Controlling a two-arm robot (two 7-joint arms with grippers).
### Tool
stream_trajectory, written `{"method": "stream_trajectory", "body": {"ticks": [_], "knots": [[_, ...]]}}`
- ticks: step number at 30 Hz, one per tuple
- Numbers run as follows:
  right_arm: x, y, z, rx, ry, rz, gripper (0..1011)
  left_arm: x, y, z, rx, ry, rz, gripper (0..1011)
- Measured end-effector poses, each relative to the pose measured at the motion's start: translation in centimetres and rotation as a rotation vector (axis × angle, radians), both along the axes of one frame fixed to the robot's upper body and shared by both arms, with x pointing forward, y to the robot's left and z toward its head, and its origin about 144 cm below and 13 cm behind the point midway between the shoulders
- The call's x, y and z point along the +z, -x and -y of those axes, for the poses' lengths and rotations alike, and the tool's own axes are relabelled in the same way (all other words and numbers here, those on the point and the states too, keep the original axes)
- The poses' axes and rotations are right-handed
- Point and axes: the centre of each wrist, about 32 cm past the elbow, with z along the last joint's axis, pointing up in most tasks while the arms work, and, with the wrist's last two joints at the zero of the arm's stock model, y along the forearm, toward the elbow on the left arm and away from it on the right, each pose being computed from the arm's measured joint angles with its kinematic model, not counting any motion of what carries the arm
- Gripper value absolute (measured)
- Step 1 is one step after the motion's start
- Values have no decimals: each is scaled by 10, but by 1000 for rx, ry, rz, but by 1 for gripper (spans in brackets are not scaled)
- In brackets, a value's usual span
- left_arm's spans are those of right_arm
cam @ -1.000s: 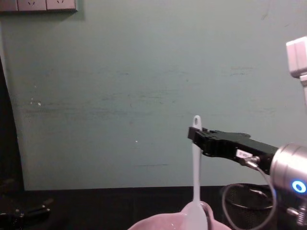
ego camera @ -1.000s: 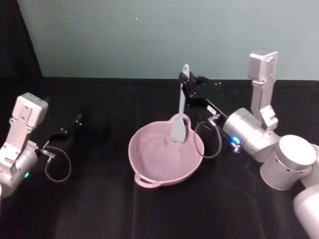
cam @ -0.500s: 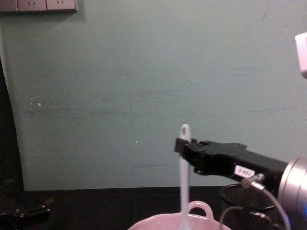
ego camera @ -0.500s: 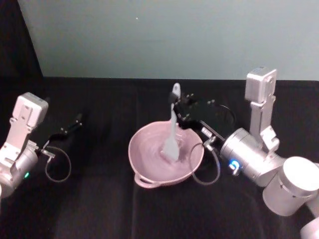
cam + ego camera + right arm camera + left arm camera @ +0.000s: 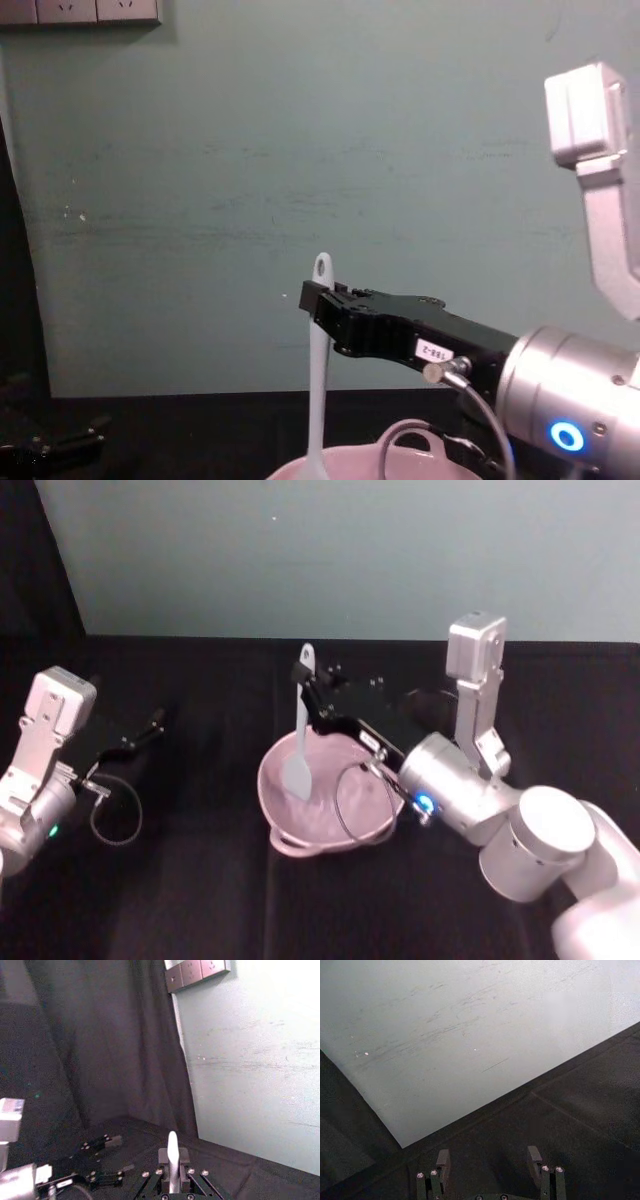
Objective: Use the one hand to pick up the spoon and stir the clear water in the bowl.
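Over black table (image 5: 200, 900), right hand (image 5: 309, 696) grips spoon (image 5: 296, 778) upright.

Black cloth-covered worktop (image 5: 200, 900) meets pale green wall (image 5: 300, 560) at back. Pink bowl (image 5: 315, 830) stands upright directly on worktop, near middle.

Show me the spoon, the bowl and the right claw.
spoon (image 5: 301, 720), head view, mid-handle.
bowl (image 5: 312, 816), head view, bare inner wall.
right claw (image 5: 322, 300), chest view, fingertips shut on the spoon.
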Motion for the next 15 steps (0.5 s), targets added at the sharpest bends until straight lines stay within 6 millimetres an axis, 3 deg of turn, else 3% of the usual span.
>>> {"method": "stream_trajectory", "body": {"ticks": [9, 15], "knots": [[0, -29, 5, -53, -5, 7, 113, 0, 0, 0, 0, 0, 0, 1011], [3, -34, 19, -108, 9, 15, 113, 0, 0, 0, 0, 0, 0, 1011]]}}
